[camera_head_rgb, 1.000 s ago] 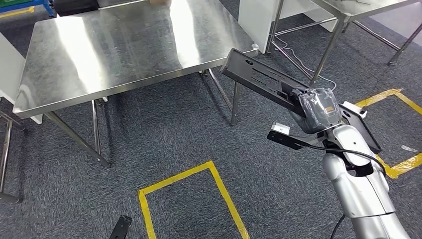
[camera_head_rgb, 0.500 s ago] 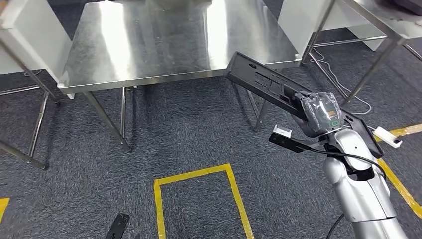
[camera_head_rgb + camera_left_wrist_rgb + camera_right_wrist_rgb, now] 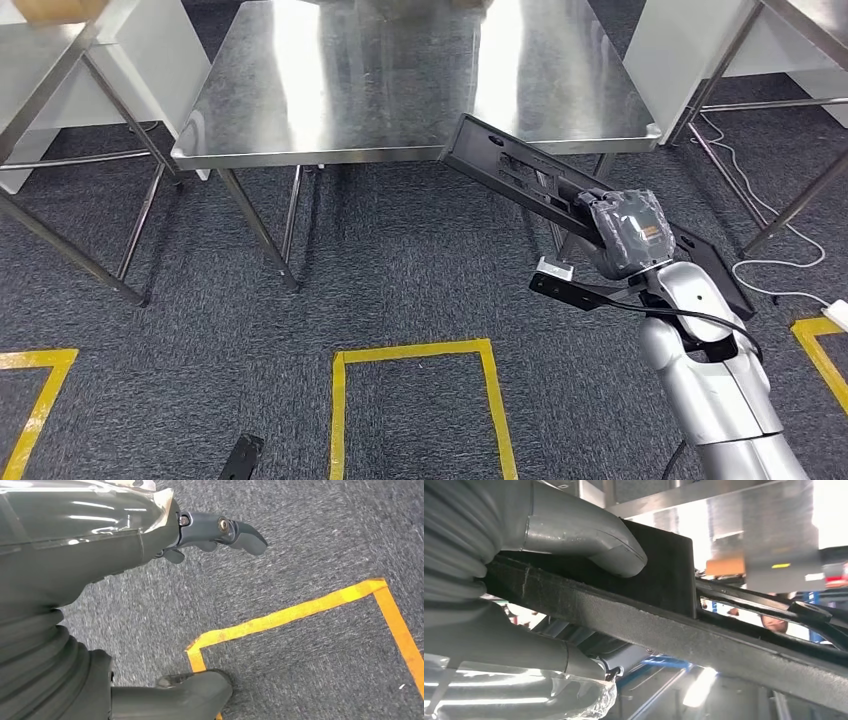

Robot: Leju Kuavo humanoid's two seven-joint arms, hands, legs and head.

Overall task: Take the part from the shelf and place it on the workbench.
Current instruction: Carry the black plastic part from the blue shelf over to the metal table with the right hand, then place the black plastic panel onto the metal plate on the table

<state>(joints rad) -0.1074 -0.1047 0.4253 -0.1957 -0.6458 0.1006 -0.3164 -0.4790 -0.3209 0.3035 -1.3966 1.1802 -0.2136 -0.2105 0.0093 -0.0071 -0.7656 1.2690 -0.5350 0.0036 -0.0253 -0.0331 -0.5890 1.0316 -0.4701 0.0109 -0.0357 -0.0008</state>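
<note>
The view has swung to face the bench (image 3: 300, 110); right hand (image 3: 625, 232) keeps its fingers (image 3: 589, 545) clamped on the part (image 3: 520, 175), its tip at the bench edge; left hand (image 3: 100, 545) hangs released

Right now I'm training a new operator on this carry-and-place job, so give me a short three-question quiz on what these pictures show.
1. True or false: the black part already lies flat on the steel workbench.
2. Which hand holds the part? A) left hand B) right hand C) both
3. Fill in: on the carpet before the robot, yellow tape marks a ____.

Key:
1. False. The part is held tilted in the air, its far end at the workbench's near edge.
2. B. The right hand grips it; the left hand hangs over the carpet, holding nothing.
3. Rectangle, open on the near side in the head view.
</note>
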